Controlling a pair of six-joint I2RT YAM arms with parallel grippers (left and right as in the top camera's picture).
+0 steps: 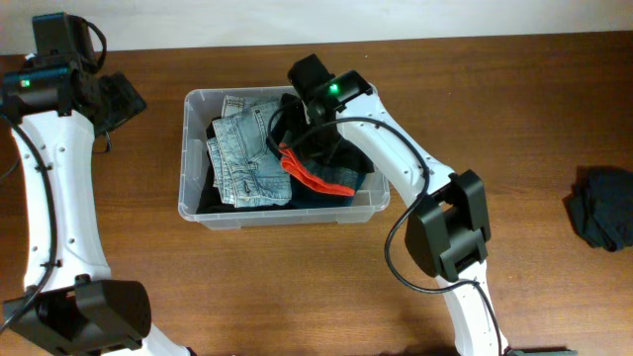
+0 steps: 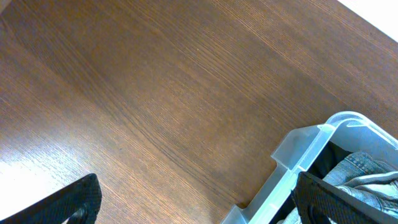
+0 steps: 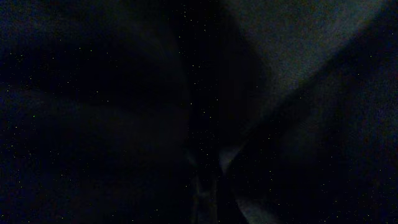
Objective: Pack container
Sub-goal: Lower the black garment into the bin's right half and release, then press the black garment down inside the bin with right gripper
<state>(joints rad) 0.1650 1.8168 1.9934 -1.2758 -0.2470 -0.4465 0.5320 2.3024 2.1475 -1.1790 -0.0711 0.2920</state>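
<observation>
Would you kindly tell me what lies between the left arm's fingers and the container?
Only bare table separates the left arm's fingers from the container, as the overhead view shows.

Clear bins: one, the container (image 1: 287,215), mid-table (image 1: 297,287).
Denim garments: one, pale blue denim (image 1: 242,148), in the bin's 9 o'clock half.
Orange-red items: one orange-red piece (image 1: 315,178), toward the bin's 4 o'clock.
Dark cloths inside: dark bundle (image 1: 307,198), count unclear.
Dark cloths outside: one loose dark cloth (image 1: 603,206), at 3 o'clock.
Robot arms: two, left arm (image 1: 54,188) at 9 o'clock, right arm (image 1: 396,158) at 5 o'clock.
</observation>
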